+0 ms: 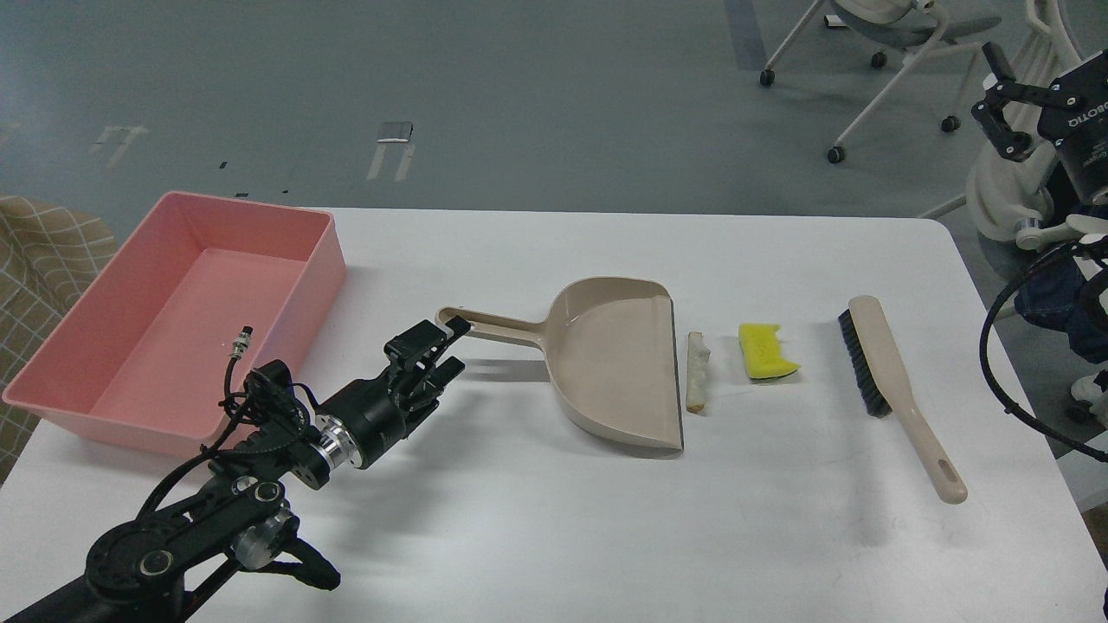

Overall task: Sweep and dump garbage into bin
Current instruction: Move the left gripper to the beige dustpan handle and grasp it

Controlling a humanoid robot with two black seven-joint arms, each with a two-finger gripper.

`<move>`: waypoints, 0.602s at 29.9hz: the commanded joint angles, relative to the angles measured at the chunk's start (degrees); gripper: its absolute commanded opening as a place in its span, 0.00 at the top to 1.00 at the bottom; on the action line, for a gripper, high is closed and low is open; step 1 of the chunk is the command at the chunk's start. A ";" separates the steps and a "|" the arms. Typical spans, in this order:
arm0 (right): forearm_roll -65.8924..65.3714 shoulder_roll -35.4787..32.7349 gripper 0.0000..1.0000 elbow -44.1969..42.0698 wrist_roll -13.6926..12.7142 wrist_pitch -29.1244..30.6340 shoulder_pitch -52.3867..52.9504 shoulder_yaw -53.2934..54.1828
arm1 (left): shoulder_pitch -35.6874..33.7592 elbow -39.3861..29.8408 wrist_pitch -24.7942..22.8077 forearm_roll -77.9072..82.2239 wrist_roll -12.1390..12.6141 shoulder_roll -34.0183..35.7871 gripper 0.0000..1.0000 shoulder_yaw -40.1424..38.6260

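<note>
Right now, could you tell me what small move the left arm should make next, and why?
Probably ease the left pincer forward onto the dustpan handle tip and close; it sits open just short of it, and both scraps, bread strip and sponge, lie unswept by the pan's lip.

I am looking into what reads as a robotics lab or office test space. A plain white table stands on a wide, bare grey floor marked with strips of tape. Beyond the table's far right corner sit white office chairs on castors. At the right edge I see loose black cable and other robot hardware with printed lettering on it.
</note>
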 commanded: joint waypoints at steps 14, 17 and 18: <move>0.00 -0.09 0.00 -0.28 0.11 0.00 -0.66 0.44 | -4.67 7.48 0.18 -0.44 -0.17 -4.88 0.28 -0.46; 0.00 0.00 0.00 -0.28 0.11 0.00 -0.66 0.44 | -5.20 8.54 0.00 -0.44 -0.25 -5.15 0.28 -0.29; 0.00 0.00 0.00 -0.28 0.11 0.00 -0.66 0.44 | -5.20 8.80 0.00 -0.44 -0.25 -5.15 0.28 -0.55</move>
